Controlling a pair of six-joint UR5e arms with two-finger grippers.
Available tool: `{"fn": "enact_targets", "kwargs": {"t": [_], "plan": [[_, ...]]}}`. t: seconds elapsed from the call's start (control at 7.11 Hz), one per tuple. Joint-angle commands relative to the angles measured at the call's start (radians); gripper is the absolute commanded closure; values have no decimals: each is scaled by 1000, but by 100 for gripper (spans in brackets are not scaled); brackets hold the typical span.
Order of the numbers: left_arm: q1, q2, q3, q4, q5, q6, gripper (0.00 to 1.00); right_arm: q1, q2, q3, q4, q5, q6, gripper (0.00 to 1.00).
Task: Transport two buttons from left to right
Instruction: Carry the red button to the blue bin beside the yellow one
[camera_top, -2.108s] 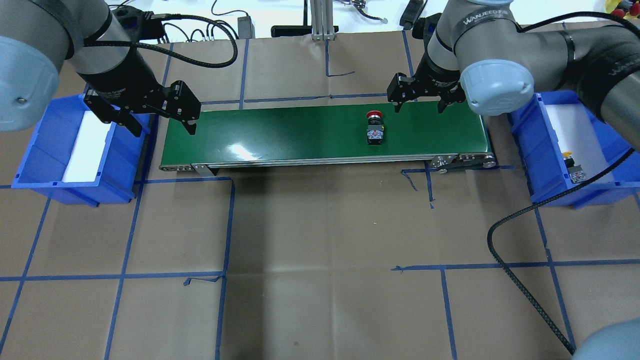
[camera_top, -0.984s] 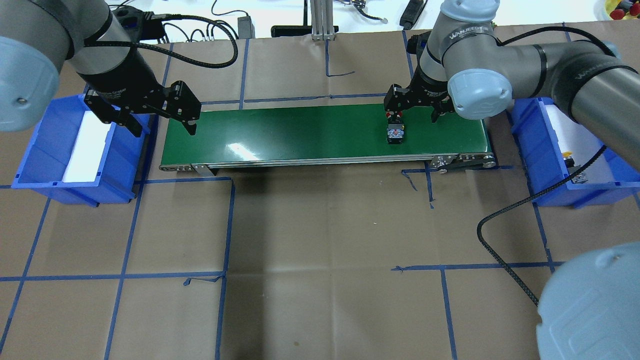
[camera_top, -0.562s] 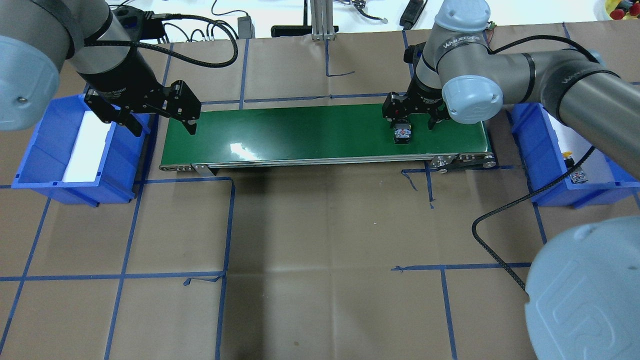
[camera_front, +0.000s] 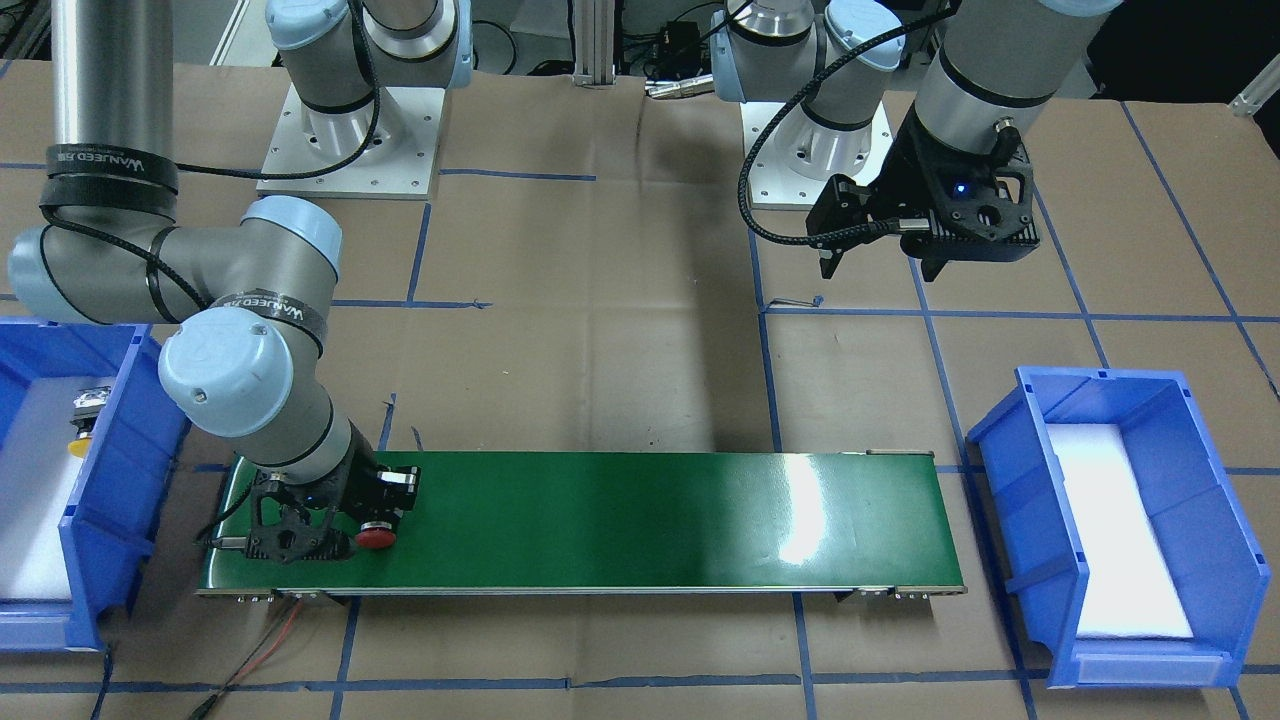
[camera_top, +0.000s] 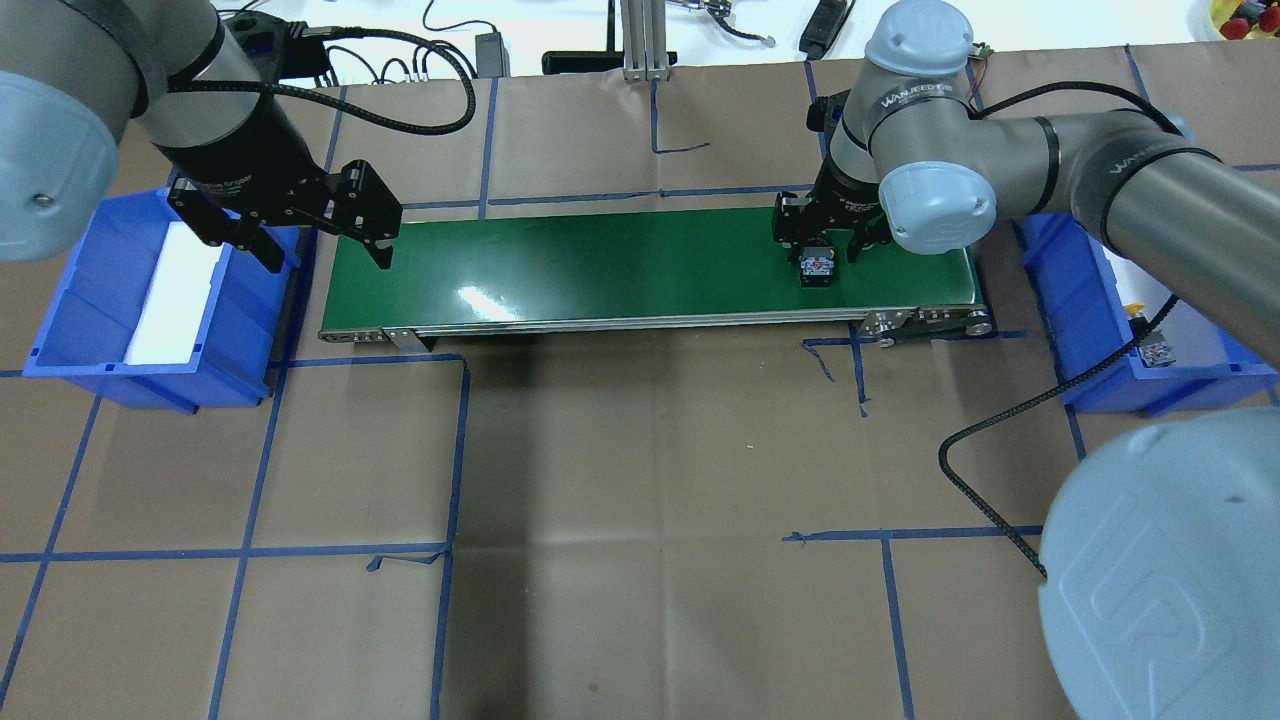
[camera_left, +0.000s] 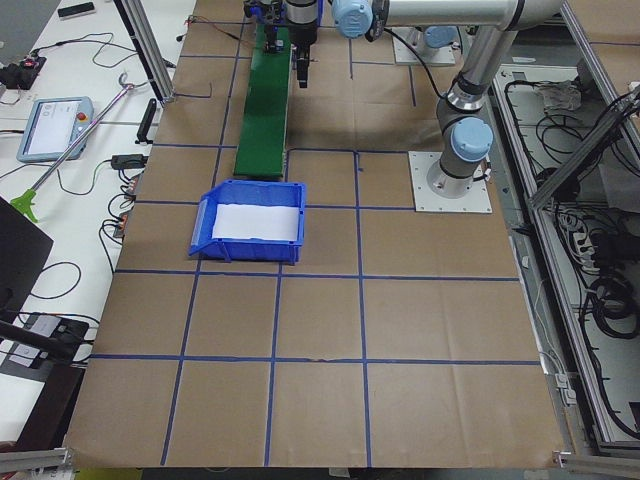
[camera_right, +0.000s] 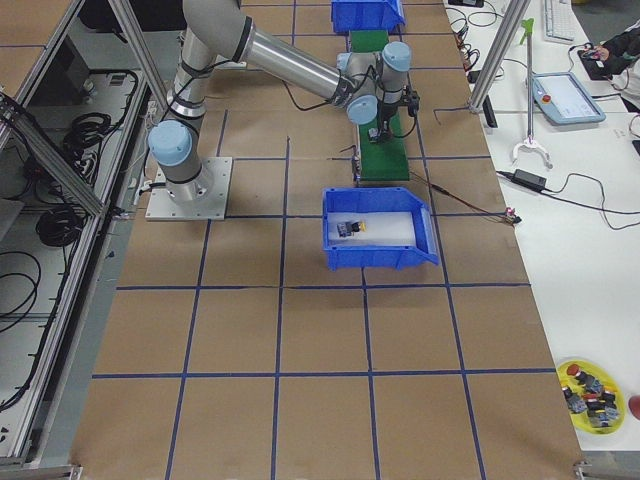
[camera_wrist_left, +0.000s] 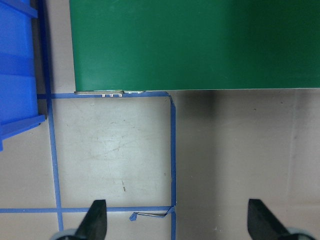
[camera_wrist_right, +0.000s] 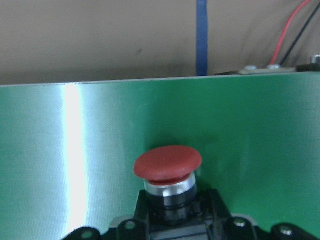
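Observation:
The red button (camera_top: 818, 268) lies at the right end of the green conveyor belt (camera_top: 600, 265). My right gripper (camera_top: 820, 252) is down on the belt and shut on it. In the right wrist view the red cap (camera_wrist_right: 168, 164) juts out past the black collar held between the fingers. In the front view the same red cap (camera_front: 376, 538) shows beside the right gripper (camera_front: 330, 525). The yellow button (camera_top: 1140, 325) lies in the right blue bin (camera_top: 1050, 290). My left gripper (camera_top: 330, 262) hangs open above the table in front of the belt's left end, holding nothing.
The left blue bin (camera_top: 60, 300) with a white liner stands beside the belt's left end. A black cable (camera_top: 980, 470) loops over the paper-covered table near the right arm. Cables and devices lie along the far table edge.
The red button rode the belt to the right. My right gripper came down over it and its fingers closed in on it. The left arm stayed still.

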Motion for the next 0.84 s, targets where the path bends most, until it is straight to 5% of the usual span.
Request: {"fn": "enact_targets", "kwargs": {"t": [0.0, 0.42, 0.7], "plan": [[0, 0, 2, 0, 0, 0, 0, -81, -55, -44, 107, -12, -80, 95], [0, 0, 2, 0, -2, 0, 0, -239, -97, -289, 375, -10, -253, 94], [0, -2, 3, 0, -2, 0, 0, -364, -76, -334, 374, -7, -444, 94]]}}
